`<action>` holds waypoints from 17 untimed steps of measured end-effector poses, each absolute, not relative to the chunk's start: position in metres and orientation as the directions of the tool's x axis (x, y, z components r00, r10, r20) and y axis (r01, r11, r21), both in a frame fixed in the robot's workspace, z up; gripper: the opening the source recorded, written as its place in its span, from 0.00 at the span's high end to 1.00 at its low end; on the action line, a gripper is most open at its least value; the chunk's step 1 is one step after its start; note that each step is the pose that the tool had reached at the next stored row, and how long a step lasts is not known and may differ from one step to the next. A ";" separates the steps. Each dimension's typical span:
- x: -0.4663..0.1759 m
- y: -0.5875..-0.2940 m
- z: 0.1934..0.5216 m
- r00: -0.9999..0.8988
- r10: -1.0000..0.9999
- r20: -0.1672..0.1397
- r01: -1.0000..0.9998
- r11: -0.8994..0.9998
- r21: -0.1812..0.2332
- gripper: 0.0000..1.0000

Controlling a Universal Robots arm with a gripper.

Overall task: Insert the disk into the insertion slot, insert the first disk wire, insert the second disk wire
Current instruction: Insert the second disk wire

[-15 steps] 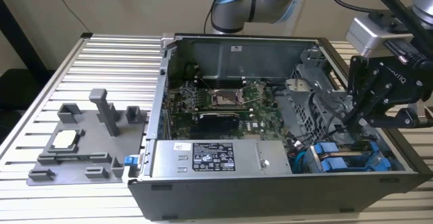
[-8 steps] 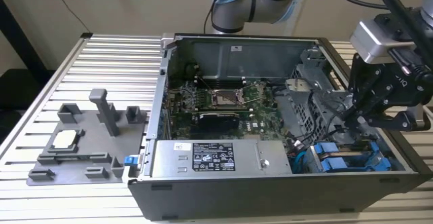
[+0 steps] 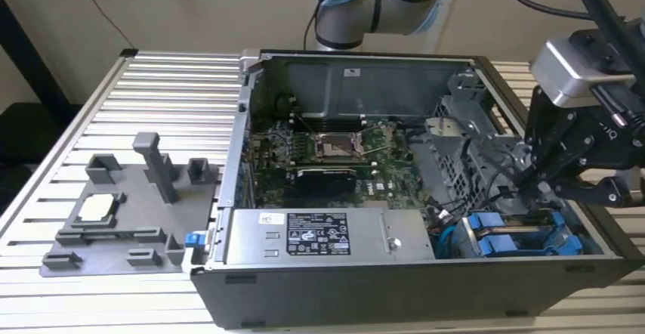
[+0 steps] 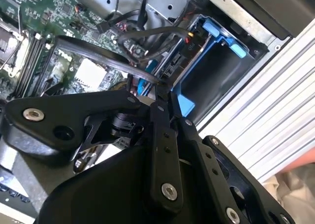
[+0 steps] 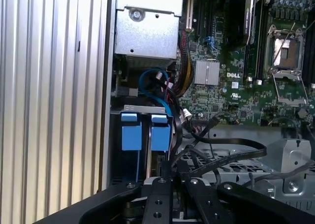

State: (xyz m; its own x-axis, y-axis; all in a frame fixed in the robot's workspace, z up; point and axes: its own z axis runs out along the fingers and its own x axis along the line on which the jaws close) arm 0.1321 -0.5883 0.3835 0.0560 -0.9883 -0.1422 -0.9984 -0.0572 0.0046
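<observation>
On the exterior view's left, a grey moulded fixture tray (image 3: 126, 224) with upright posts and pockets lies on the ribbed aluminium bench (image 3: 60, 160). Beside it sits the open computer case (image 3: 403, 289), dark sheet metal, with the green motherboard (image 3: 322, 153) flat on its floor and a grey power-supply box (image 3: 317, 236) with a white label along the near wall. Further right is the grey perforated drive cage (image 3: 458, 141), draped with loose black cables (image 3: 504, 190). Below it two bright blue plastic carrier handles (image 3: 514, 236) stand side by side in the insertion slot (image 5: 145, 115) bays; both drives look seated, and which one is the disk (image 5: 160, 130) I cannot say for sure. At the far right the black tool (image 3: 549, 187) hangs over the cage edge just beside the blue handles. In the second wrist view its slim black fingers (image 4: 160, 111) come together at the tips on a flat black cable (image 4: 113, 61), which arcs across the board.
</observation>
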 end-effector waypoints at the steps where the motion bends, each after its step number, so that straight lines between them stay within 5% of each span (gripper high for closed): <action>1: 0.132 -0.589 0.383 0.056 -0.988 -0.144 -0.998 -0.057 0.004 0.84; 17: 0.135 -0.593 0.373 0.056 -0.987 -0.151 -0.998 -0.057 0.004 0.84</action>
State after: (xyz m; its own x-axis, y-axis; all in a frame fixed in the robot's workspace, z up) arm 0.1346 -0.5926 0.3727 0.0562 -0.9869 -0.1514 -0.9983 -0.0574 0.0040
